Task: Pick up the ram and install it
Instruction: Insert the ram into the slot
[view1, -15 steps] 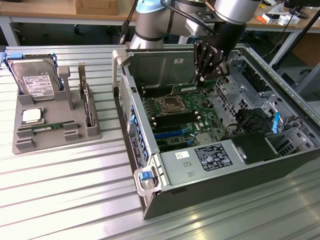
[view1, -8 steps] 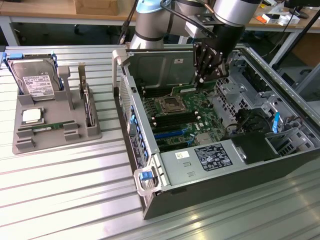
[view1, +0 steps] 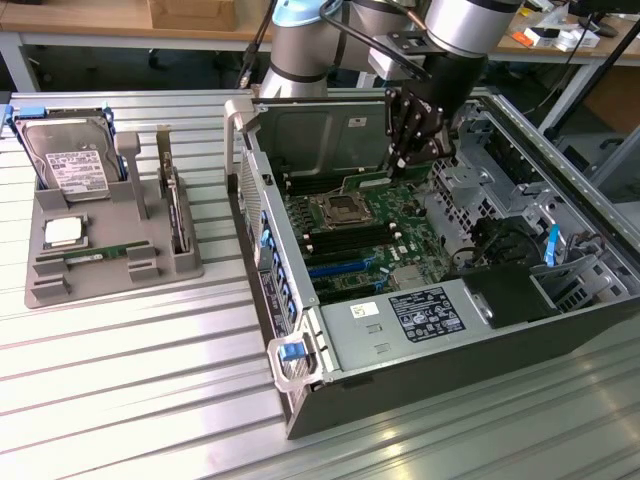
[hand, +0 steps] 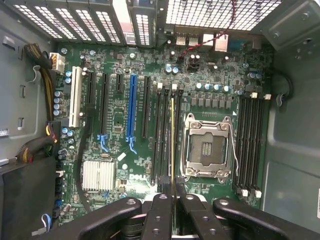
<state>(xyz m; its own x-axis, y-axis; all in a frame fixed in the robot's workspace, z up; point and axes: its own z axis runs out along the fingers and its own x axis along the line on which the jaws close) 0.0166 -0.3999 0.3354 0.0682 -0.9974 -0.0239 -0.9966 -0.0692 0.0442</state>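
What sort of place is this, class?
Probably a robotics lab or workshop for computer assembly: an open PC case on a slatted metal table, a parts tray, workbenches behind.

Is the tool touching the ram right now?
Touching. In the wrist view the tool is closed on the edge-on ram, fingers against both sides, above the motherboard slots beside the CPU socket.
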